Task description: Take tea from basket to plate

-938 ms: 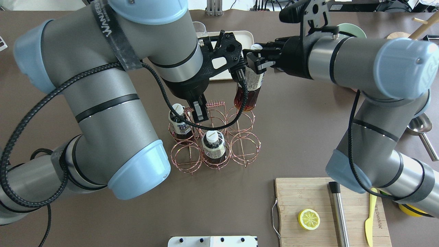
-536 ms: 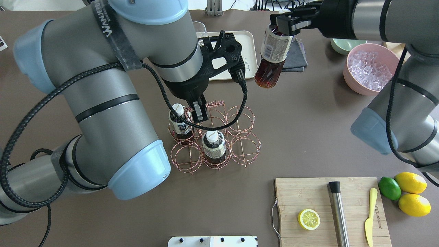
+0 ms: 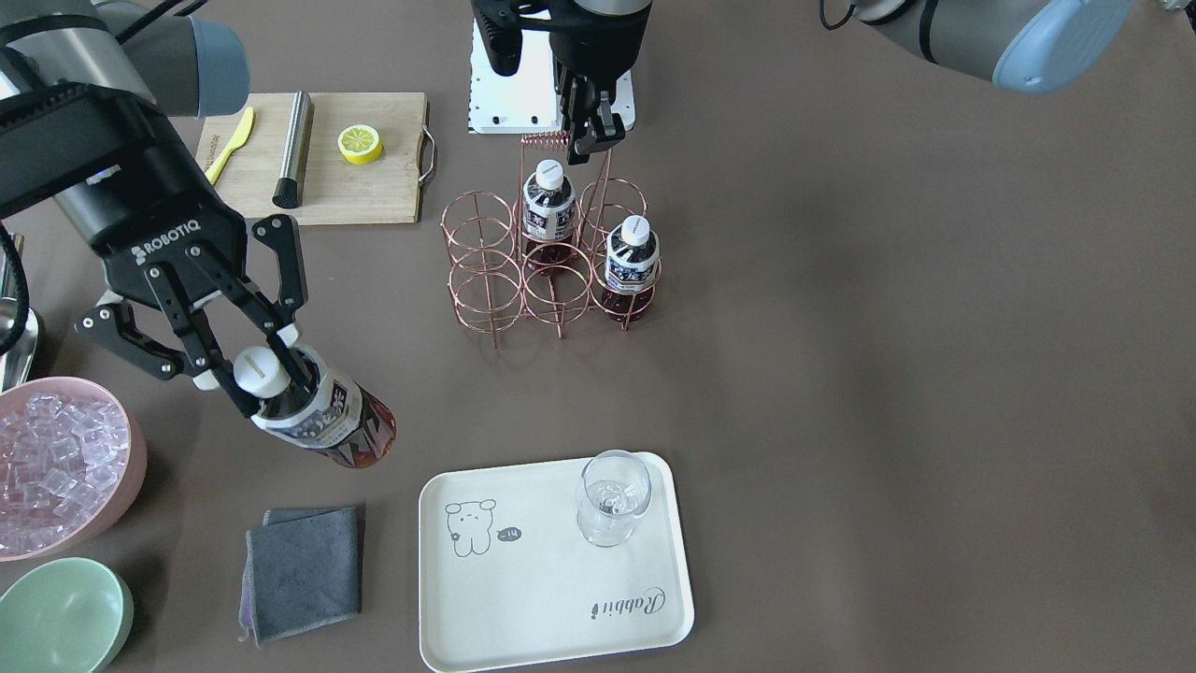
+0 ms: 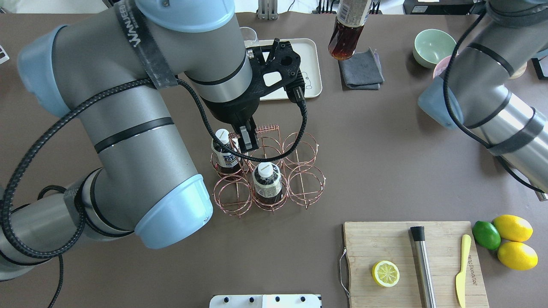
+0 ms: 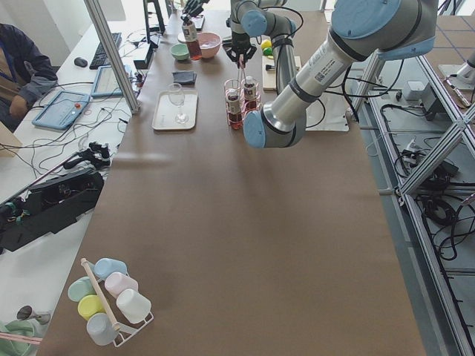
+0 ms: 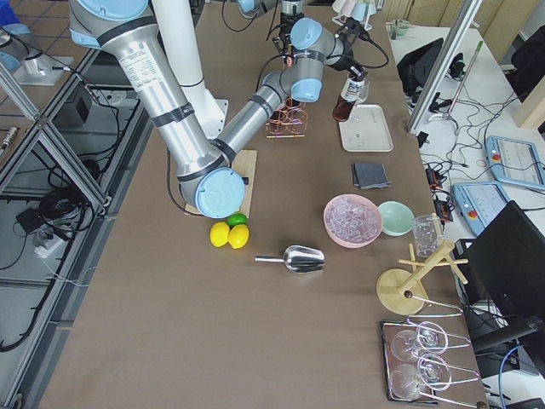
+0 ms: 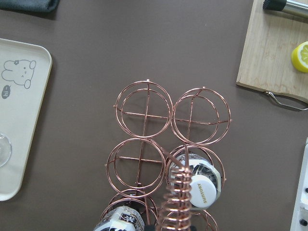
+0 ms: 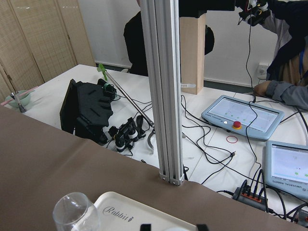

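Observation:
My right gripper (image 3: pixel 264 372) is shut on the neck of a tea bottle (image 3: pixel 329 425) and holds it tilted above the table, left of the plate (image 3: pixel 542 598) in the front view. In the overhead view the bottle (image 4: pixel 344 32) hangs over the grey cloth, right of the plate (image 4: pixel 311 64); the gripper itself is cut off there. The copper wire basket (image 3: pixel 486 280) stands mid-table with two more tea bottles (image 3: pixel 547 210) (image 3: pixel 633 257) in it. My left gripper (image 4: pixel 247 141) is shut on the basket's coiled handle (image 7: pixel 177 202).
A clear glass (image 3: pixel 612 495) stands on the plate. A grey cloth (image 3: pixel 304 570), a pink bowl of ice (image 3: pixel 56 467) and a green bowl (image 3: pixel 56 617) lie beside it. A cutting board (image 4: pixel 385 244) holds a lemon half, a steel muddler and a yellow knife.
My right gripper has carried the tea bottle from just above the basket up and away to the far side, over the grey cloth. The left arm and basket have not moved.

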`<state>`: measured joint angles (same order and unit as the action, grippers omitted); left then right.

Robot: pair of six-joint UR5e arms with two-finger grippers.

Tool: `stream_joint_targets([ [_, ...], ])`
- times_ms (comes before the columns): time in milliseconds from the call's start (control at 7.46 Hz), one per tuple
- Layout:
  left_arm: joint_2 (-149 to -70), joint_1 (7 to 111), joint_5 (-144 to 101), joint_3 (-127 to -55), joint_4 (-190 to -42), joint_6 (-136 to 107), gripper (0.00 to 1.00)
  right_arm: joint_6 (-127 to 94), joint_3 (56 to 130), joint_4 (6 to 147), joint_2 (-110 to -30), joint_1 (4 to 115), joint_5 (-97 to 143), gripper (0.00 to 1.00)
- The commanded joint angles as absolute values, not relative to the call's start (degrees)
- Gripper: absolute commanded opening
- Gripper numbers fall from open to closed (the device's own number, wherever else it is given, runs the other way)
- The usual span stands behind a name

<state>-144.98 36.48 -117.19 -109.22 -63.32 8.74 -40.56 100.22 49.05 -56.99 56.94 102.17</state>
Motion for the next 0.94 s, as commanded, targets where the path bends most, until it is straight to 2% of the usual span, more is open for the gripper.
stream_joint_targets([
  [0, -145.5, 36.8, -114.6, -109.9, -61.8, 8.8, 0.0, -41.8, 84.3, 42.1, -47.9, 57.2, 98.3, 0.0],
  [268, -146.7, 38.7, -114.7, -110.2, -59.3, 9.1, 0.0, -44.8, 71.9, 38.0, -40.7, 54.5, 92.8, 0.0],
  [804, -147.0, 46.6, -119.2, -110.1, -55.6, 15.8, 0.0, -44.8, 70.7, 37.8, -42.0, 47.8, 86.1, 0.0],
])
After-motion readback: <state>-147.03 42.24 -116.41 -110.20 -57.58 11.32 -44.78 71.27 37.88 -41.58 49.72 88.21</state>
